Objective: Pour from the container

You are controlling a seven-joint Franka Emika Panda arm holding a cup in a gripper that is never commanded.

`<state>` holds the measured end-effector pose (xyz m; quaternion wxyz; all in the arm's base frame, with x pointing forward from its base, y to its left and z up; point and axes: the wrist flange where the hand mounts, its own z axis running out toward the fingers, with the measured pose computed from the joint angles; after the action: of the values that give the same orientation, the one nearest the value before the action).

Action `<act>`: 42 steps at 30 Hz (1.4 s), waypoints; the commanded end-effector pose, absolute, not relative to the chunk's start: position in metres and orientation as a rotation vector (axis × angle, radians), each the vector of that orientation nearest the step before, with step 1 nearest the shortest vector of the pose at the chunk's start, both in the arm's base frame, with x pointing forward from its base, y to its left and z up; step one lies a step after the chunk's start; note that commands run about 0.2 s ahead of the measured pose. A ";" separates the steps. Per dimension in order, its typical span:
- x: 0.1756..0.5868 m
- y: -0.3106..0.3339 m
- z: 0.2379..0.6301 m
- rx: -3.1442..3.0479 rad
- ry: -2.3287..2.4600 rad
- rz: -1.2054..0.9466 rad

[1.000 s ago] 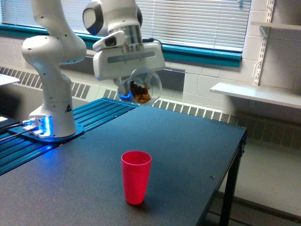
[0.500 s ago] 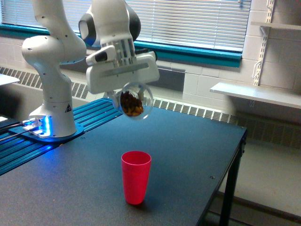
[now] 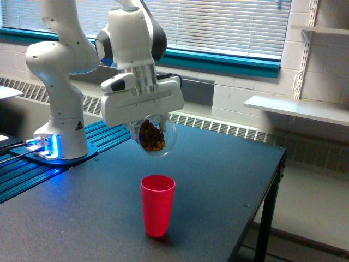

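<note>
I observe the white arm's gripper [image 3: 146, 130] clamped on the clear, rounded plastic container [image 3: 156, 135], which hangs directly beneath it, holding brown pieces. It is in the air above the upright red-pink plastic tumbler [image 3: 157, 205] on the dark table [image 3: 218, 180].

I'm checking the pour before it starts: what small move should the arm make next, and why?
Probably tip the clear container a little further, mouth toward the red cup. The gripper holds it above the cup, slightly toward the exterior view's left, the brown pieces are all inside, and nothing is falling yet.
</note>
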<state>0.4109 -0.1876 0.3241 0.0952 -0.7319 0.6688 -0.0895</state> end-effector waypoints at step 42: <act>0.427 -0.196 0.293 -2.146 2.011 -0.110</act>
<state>0.4218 -0.1984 0.2926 0.0966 -0.7205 0.6855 -0.0411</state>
